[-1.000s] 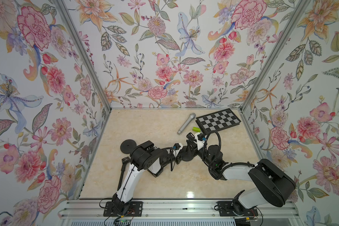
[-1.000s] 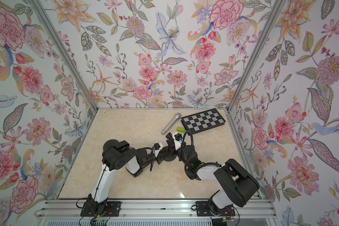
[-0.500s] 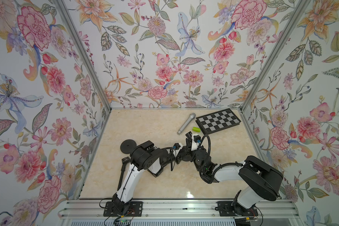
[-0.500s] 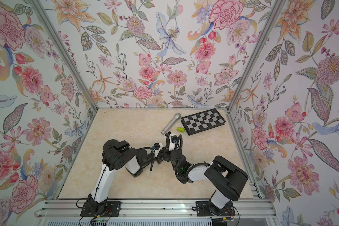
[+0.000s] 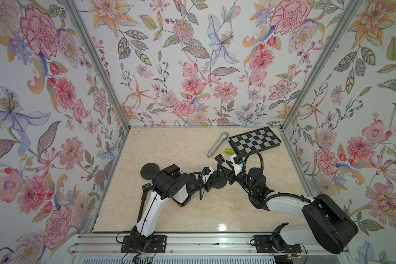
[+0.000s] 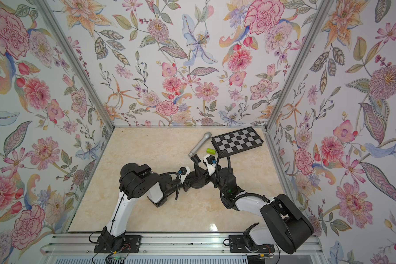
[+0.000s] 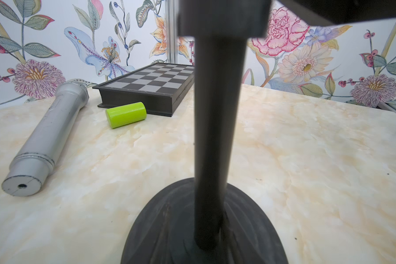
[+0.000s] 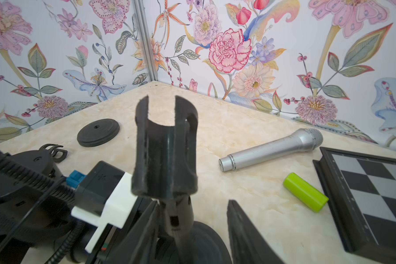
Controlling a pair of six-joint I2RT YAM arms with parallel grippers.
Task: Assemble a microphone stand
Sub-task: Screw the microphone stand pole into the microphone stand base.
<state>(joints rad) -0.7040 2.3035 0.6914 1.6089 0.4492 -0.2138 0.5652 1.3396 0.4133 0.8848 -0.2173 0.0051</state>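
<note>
A black microphone stand is upright mid-table: round base (image 5: 217, 181), pole (image 7: 215, 137) and a slotted clip holder (image 8: 165, 155) on top. My left gripper (image 5: 207, 182) reaches in over the base, part open, with a finger on either side of the foot of the pole; its fingers show dark in the left wrist view, where the base (image 7: 169, 228) fills the near edge. My right gripper (image 8: 192, 202) straddles the pole just under the clip, open, with one finger close to the pole and the other well clear. The silver microphone (image 5: 217, 144) lies behind the stand.
A green cylinder (image 5: 229, 150) lies beside a chessboard (image 5: 254, 141) at the back right. A second black disc (image 5: 149, 170) and a black bar (image 5: 144, 196) lie at the left by my left arm. A small black claw-shaped piece (image 8: 54, 152) sits near the disc.
My right gripper's jaws have spread apart, letting go of the stand's pole, and the right arm has swung back to the right. The left arm and the stand have stayed put.
</note>
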